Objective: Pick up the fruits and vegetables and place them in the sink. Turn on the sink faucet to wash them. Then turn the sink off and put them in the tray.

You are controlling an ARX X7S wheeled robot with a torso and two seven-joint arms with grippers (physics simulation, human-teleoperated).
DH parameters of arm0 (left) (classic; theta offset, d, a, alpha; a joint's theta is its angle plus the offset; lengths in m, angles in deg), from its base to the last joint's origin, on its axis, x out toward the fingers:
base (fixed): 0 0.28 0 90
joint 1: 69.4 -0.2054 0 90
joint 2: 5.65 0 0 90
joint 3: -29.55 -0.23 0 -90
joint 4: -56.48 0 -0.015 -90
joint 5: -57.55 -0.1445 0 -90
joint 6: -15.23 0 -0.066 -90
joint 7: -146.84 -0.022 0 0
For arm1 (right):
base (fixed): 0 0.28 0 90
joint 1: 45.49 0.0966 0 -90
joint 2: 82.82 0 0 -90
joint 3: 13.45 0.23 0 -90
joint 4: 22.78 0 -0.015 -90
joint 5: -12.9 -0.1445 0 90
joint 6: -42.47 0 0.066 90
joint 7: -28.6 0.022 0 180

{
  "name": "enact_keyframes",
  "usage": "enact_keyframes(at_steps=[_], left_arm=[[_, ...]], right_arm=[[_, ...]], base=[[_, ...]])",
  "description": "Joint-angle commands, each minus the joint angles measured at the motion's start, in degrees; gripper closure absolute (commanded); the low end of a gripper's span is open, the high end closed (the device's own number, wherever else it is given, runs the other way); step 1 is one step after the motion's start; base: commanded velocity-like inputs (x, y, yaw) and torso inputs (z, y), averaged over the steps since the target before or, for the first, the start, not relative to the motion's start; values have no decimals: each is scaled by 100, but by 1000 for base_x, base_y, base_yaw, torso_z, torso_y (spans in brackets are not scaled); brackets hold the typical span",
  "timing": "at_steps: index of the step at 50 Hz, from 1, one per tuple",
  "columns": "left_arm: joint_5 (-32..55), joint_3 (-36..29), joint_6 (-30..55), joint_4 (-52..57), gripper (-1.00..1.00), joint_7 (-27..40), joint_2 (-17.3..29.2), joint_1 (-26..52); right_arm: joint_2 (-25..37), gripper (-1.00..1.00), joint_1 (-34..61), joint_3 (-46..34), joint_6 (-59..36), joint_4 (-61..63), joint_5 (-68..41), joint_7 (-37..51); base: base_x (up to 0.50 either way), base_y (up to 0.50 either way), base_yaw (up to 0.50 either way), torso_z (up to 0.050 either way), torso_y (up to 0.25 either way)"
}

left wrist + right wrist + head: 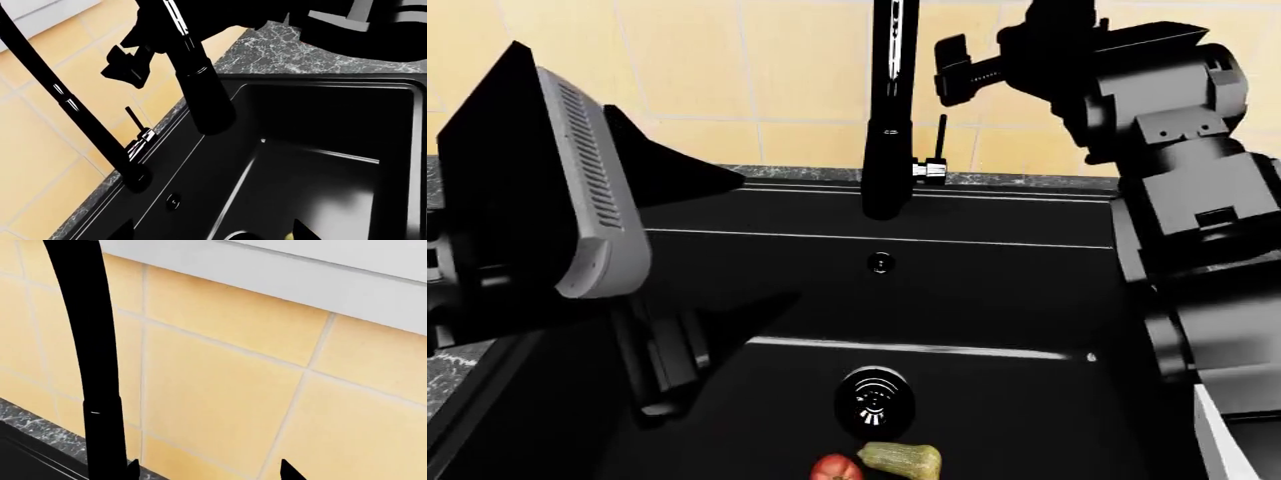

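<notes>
Inside sink (761, 290): tomato (835, 468) touching squash (901, 458), near drain (874, 395). Both arms' jaws released.

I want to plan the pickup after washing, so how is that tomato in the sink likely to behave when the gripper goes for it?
The tomato looks round and smooth, so it may roll across the flat floor of the sink if nudged. It lies beside the squash, which might block rolling that way. Its glossy skin could slip between closing jaws, so a centered grip seems wise.

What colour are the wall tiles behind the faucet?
Warm yellow-orange wall tiles with pale grout lines, clearest in the right wrist view.
</notes>
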Motion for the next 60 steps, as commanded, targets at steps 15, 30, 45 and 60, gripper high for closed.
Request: enact_keyframes(at_steps=[15,30,45,60], left_arm=[[-157,105,-134,85,-100,-320,161,-44],[-76,162,19,70,-100,-371,232,158],[106,375,-43,-9,-100,-361,411,321],[59,435,-139,31,-100,-517,546,230]], right_arm=[[-373,-100,-440,1770,696,-192,1425,150],[-361,-100,-454,1736,857,-192,1495,195],[-386,-100,-464,1739,1052,-192,1499,417],[-304,-100,-419,1685,1045,-192,1514,598]], base=[[0,0,0,0,0],[0,0,0,0,-173],[0,0,0,0,-6],[0,0,0,0,-75]])
